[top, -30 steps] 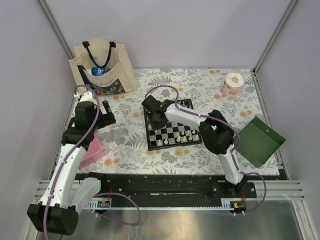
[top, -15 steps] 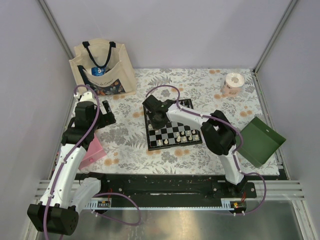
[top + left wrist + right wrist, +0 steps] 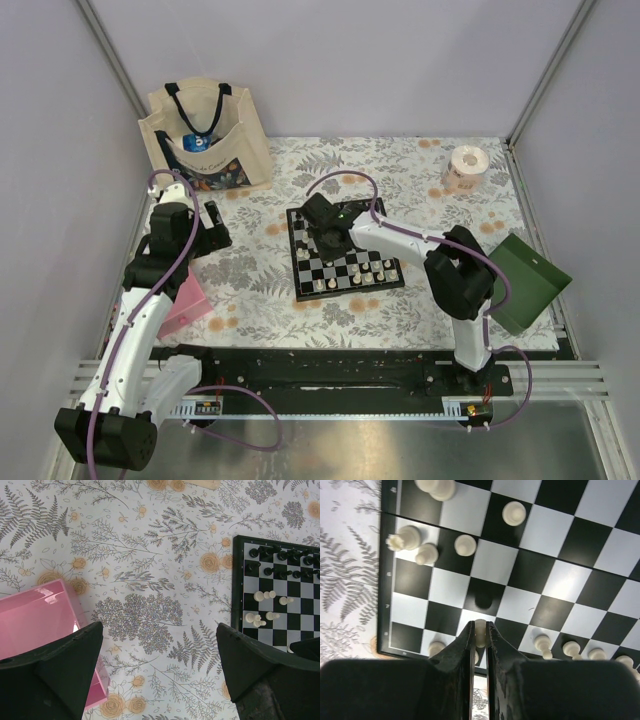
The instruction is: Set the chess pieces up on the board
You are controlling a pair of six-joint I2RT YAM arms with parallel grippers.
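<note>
- Right gripper point(image 3: 479, 624) pinched tight on cream piece point(image 3: 480, 635), over board point(image 3: 330, 270) at centre of top view
- Left gripper point(image 3: 157, 630) wide open, empty, over tablecloth point(image 3: 150, 555), left of board

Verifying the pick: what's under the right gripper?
The right gripper pinches one cream-white piece above the board, near its edge. The piece's base and the squares beneath the fingers are covered.
</note>
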